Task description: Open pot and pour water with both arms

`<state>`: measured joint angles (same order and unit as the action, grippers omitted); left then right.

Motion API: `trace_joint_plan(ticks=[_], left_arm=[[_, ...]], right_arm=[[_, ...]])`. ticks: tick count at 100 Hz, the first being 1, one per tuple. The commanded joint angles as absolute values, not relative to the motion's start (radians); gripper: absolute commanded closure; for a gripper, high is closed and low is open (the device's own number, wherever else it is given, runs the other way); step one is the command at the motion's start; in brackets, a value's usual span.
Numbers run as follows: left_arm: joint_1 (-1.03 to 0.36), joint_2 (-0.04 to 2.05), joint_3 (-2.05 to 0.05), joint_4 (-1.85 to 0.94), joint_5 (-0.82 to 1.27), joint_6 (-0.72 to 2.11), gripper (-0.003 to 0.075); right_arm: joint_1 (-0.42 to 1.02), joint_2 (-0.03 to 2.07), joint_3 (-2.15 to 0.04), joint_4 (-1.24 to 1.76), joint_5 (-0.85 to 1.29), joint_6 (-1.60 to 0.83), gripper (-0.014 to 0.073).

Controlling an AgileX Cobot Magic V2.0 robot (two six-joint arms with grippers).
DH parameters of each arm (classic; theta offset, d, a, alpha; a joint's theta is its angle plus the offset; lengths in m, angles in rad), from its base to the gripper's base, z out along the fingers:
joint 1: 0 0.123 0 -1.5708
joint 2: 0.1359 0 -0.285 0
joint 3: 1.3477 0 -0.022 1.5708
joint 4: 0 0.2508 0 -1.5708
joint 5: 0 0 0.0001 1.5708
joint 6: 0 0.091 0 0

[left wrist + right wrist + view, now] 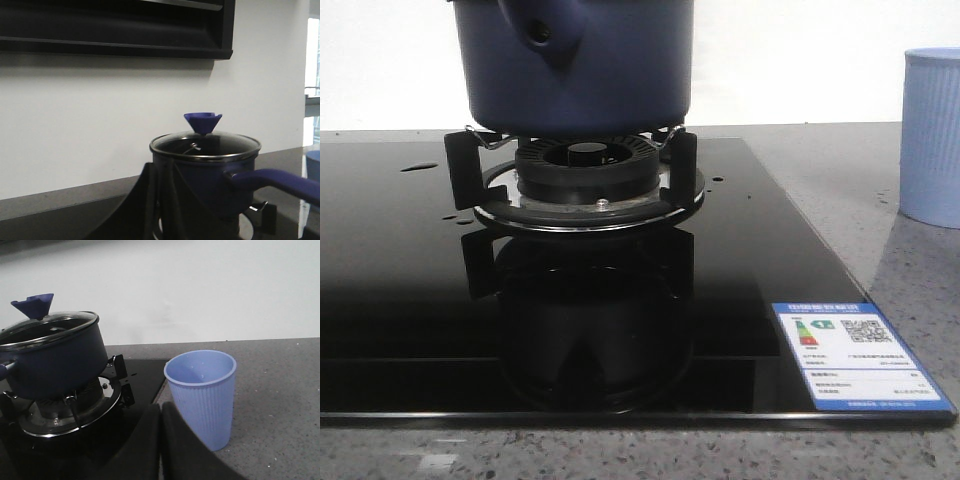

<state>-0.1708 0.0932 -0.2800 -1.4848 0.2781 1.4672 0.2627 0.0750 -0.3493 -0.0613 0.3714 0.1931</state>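
Note:
The dark navy pot [575, 60] stands on the gas burner [588, 165], its handle mount with a round hole facing the front view. A glass lid [205, 142] with a blue knob [202, 121] covers it, and the blue handle [280, 181] sticks out sideways. My left gripper [160, 167] is shut with nothing in it, hovering close in front of the pot's side. Beside the pale blue ribbed cup [202, 395], my right gripper [161, 407] is also shut and holds nothing. The pot [50, 360] sits apart from it. Neither gripper shows in the front view.
The burner sits in a black glass cooktop [410, 300] with a blue-edged label [855, 355] at its front right corner. The cup [930, 135] stands on the grey stone counter [910, 270] right of the cooktop. A white wall is behind, a dark hood [115, 25] above.

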Motion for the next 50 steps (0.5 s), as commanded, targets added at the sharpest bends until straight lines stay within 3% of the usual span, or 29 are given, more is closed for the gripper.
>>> trace_joint_plan(ticks=[1, 15, 23, 50], left_arm=[[-0.168, 0.102, -0.309, -1.27, 0.262, 1.251, 0.0739], [-0.168, 0.102, -0.293, -0.553, 0.284, 0.56, 0.0739], [-0.168, 0.093, -0.257, -0.35, 0.277, 0.321, 0.0739], [-0.167, 0.015, -0.061, -0.164, 0.169, 0.198, 0.0739]], right_arm=[[0.265, 0.087, -0.384, -0.065, 0.299, 0.18, 0.0668], [0.265, 0.087, -0.384, -0.065, 0.299, 0.18, 0.0668], [0.265, 0.087, -0.384, -0.065, 0.299, 0.18, 0.0668], [0.265, 0.087, -0.384, -0.065, 0.299, 0.18, 0.0668]])
